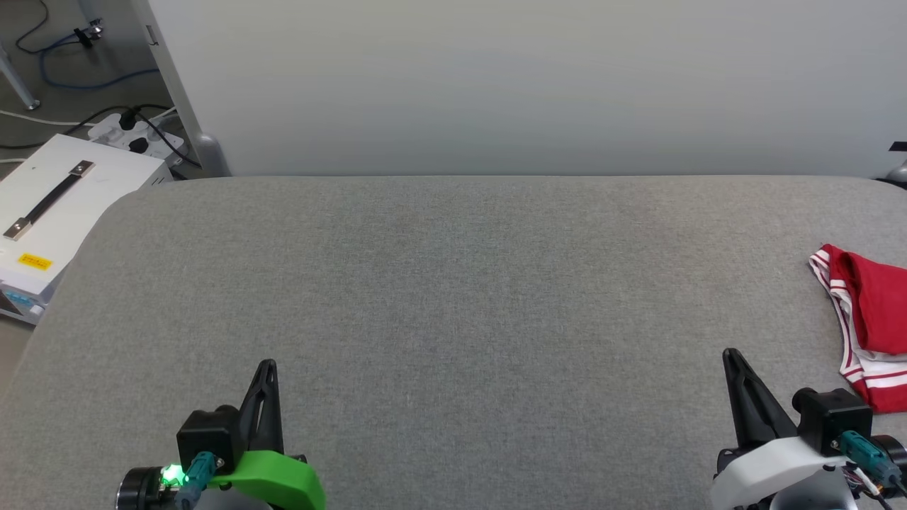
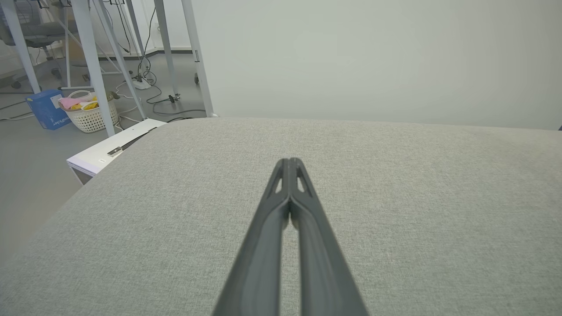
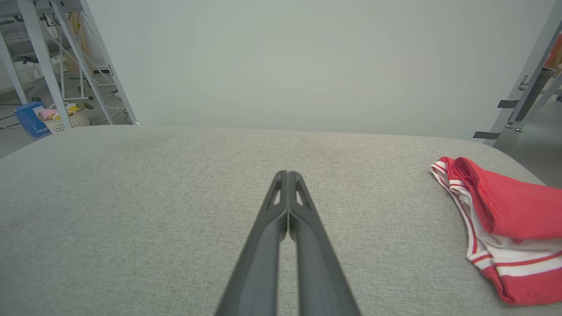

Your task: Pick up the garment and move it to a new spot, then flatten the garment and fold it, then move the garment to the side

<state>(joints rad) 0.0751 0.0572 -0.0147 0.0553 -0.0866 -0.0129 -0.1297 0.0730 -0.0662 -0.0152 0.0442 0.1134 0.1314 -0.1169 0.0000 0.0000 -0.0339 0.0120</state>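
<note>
Fingers of my left gripper (image 1: 266,370) and my right gripper (image 1: 731,358) meet tip to tip, holding nothing, above the near part of the grey table (image 1: 453,269); farther right, the garment (image 1: 870,312) lies folded at the table's right edge; white wall (image 1: 496,85) stands behind.

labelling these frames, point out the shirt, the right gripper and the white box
shirt (image 3: 513,206), right wrist view, red folded part
right gripper (image 3: 287,174), right wrist view, where its jaws meet
white box (image 1: 78,212), head view, top face
</note>
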